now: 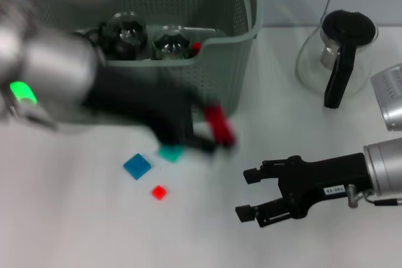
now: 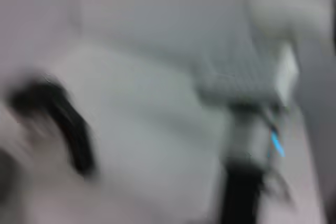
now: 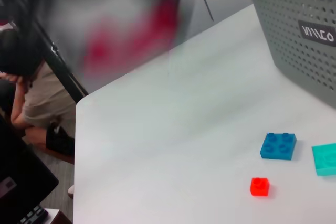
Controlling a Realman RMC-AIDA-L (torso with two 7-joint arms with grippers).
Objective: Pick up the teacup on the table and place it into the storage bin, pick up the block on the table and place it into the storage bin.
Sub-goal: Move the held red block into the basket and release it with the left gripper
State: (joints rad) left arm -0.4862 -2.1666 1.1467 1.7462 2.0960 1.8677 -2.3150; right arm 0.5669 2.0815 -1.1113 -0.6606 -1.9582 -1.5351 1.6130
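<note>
The grey-green storage bin (image 1: 221, 61) stands at the back of the table, and its perforated wall with a dark label shows in the right wrist view (image 3: 294, 9). Two glass teacups (image 1: 125, 32) (image 1: 171, 43) lie inside it. My left gripper (image 1: 210, 135), motion-blurred, hangs just in front of the bin, shut on a red block (image 1: 218, 123). On the table below lie a blue block (image 1: 136, 166) (image 3: 278, 146), a teal block (image 1: 170, 152) (image 3: 325, 159) and a small red block (image 1: 159, 192) (image 3: 259, 186). My right gripper (image 1: 245, 194) stands open to their right, holding nothing.
A glass teapot (image 1: 338, 54) with a black handle and lid stands at the back right, with a silver object (image 1: 391, 95) beside it. The table's left edge (image 3: 79, 145) drops off towards a seated person.
</note>
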